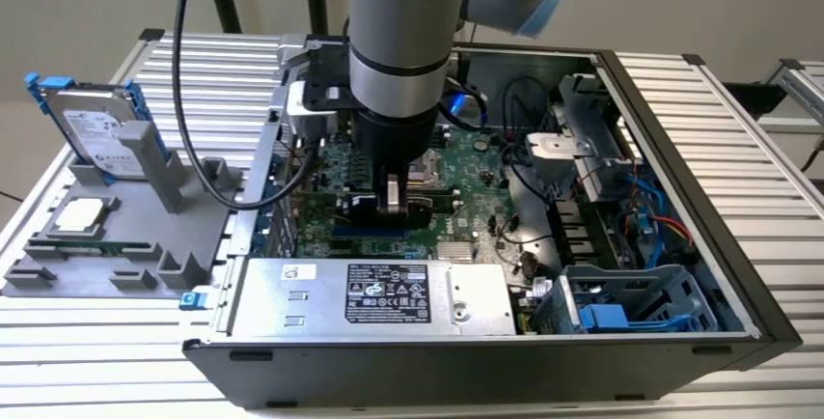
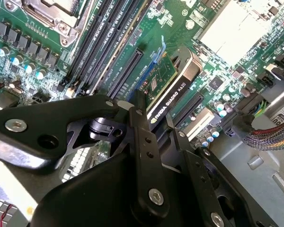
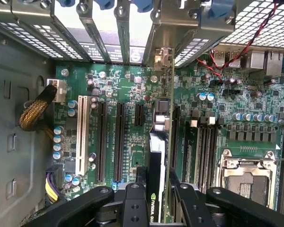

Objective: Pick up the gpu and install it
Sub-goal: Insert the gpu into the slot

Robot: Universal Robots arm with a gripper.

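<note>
- Your gripper (image 1: 397, 209) sits low inside the open computer case (image 1: 670, 81), its fingers (image 2: 141, 124) pinching the gpu (image 2: 173, 90) by its top edge
- You can see the gpu standing on edge over the motherboard (image 3: 128, 90) in both wrist views, its silver bracket (image 3: 163, 59) against the rear slot openings
- Outside the case, at the exterior view's left, the hard drive (image 1: 96, 129) stands in a grey holder (image 1: 110, 245)
</note>
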